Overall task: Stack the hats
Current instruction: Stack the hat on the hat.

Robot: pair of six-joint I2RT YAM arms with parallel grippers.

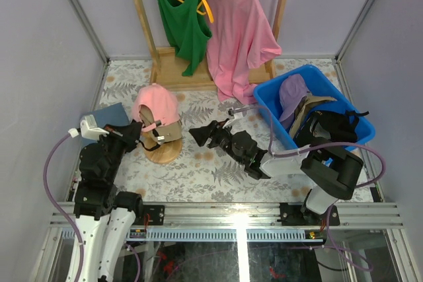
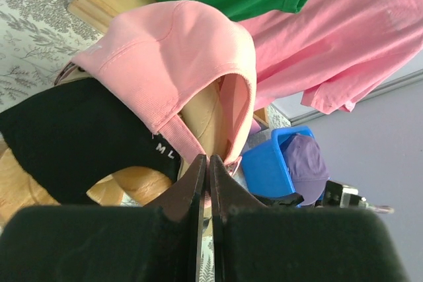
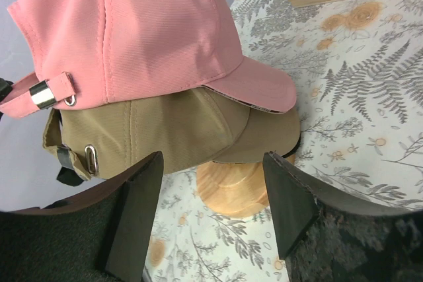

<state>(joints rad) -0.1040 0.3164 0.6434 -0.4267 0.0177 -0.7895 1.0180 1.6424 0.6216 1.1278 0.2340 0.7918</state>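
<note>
The blue bin (image 1: 327, 87) at far right holds a lavender cap (image 1: 292, 97) and darker ones. Left of centre, the pink cap (image 1: 155, 105) tops a tan cap (image 3: 165, 133) on the wooden stand (image 3: 231, 186). The crowns are probably soft and light, so the stiffer brims look best to grip. The right gripper (image 3: 213, 156) is spread and empty; the left gripper (image 2: 208, 170) is pressed together.

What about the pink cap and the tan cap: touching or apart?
Touching. The right wrist view shows the pink cap resting directly on the tan cap, brim on brim.

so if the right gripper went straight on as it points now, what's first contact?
Likely the tan cap, under the pink cap on the wooden stand: it sits dead ahead of the right gripper in its wrist view. Depth unclear.
</note>
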